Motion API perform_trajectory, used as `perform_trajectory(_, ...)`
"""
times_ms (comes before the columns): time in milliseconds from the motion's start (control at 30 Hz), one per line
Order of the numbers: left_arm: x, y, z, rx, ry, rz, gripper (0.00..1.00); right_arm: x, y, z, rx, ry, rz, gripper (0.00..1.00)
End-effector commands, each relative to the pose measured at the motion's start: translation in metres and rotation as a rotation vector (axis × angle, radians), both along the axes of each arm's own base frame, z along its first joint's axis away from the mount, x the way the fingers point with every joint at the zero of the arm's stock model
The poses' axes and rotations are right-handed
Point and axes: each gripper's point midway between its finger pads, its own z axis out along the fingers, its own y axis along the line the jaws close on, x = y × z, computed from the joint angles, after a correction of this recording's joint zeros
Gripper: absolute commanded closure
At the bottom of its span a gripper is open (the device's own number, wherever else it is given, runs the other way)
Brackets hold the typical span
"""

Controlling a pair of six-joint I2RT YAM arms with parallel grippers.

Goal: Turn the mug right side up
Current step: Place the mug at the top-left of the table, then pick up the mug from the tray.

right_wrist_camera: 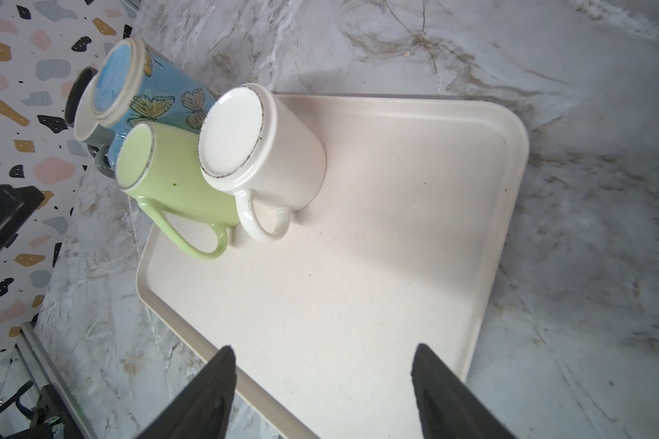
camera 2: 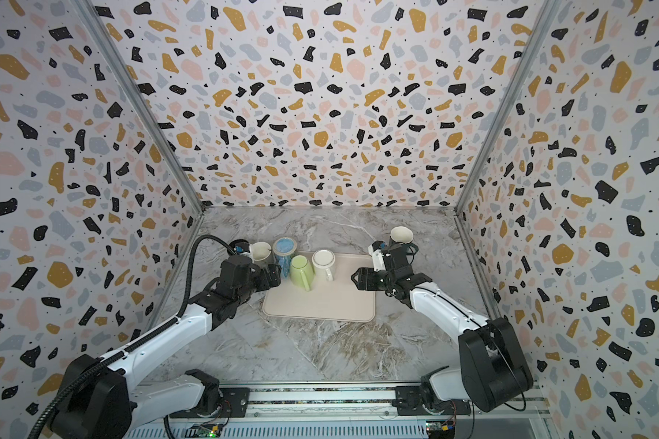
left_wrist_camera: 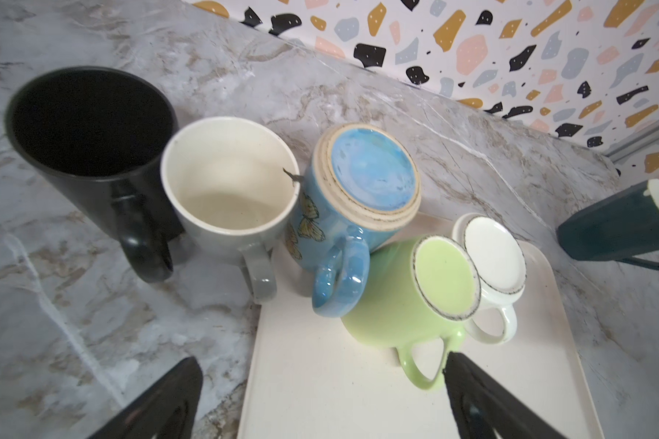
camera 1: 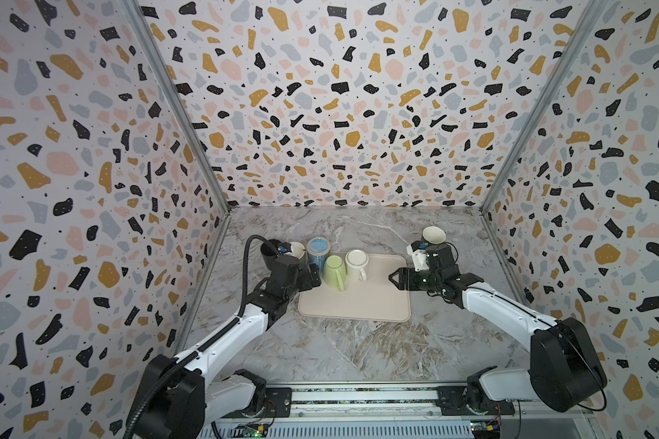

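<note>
Hovering pre-grasp | L fingers (left_wrist_camera: pixel 472 391) wide open, empty, beside green mug (camera 1: pixel 333 270), base-up at tray (camera 1: pixel 358 304) 11 o'clock | R fingers (right_wrist_camera: pixel 210 399) apart, empty | flip not started; white mug (camera 1: pixel 356 262), blue mug (camera 1: pixel 317 252) also base-up

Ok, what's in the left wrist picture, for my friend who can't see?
A blue mug, a green mug and a white mug sit upside down at one corner of a cream tray; a black mug and a grey mug stand upright beside them. The left gripper is open, holding nothing.
</note>
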Motion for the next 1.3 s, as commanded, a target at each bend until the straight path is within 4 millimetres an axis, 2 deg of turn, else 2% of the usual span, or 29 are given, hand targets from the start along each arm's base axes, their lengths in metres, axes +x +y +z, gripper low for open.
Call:
perform_trajectory(0,0.002,-0.013,0.009,0.001,-0.011,-0.012,0.00,-0.002,-0.005,0.007,0.003,-0.045,-0.006,0.26)
perform_trajectory(167,0.002,-0.033,0.008,0.009,-0.002,-0.048,0.00,-0.009,-0.015,0.006,0.010,-0.049,-0.022,0.26)
perform_trajectory(433,0.003,-0.058,-0.007,0.037,0.043,-0.099,0.01,-0.017,-0.025,0.014,0.024,-0.087,-0.042,0.25)
perform_trajectory(533,0.006,-0.065,-0.009,0.035,0.051,-0.102,0.05,-0.020,-0.027,0.013,0.032,-0.091,-0.048,0.25)
perform_trajectory(867,0.020,-0.083,-0.027,0.050,0.093,-0.114,0.31,-0.030,-0.033,0.004,0.025,-0.079,-0.055,0.25)
perform_trajectory(1033,0.028,-0.085,-0.037,0.112,0.121,-0.121,0.32,-0.034,-0.038,0.000,0.012,-0.082,-0.069,0.25)
perform_trajectory(1100,0.030,-0.089,-0.040,0.108,0.125,-0.129,0.32,-0.036,-0.039,-0.002,0.013,-0.076,-0.070,0.25)
perform_trajectory(1167,0.034,-0.095,-0.043,0.099,0.126,-0.144,0.37,-0.038,-0.040,-0.003,0.013,-0.073,-0.076,0.25)
perform_trajectory(1267,0.041,-0.102,-0.053,0.125,0.154,-0.165,0.37,-0.042,-0.041,-0.003,0.019,-0.076,-0.079,0.25)
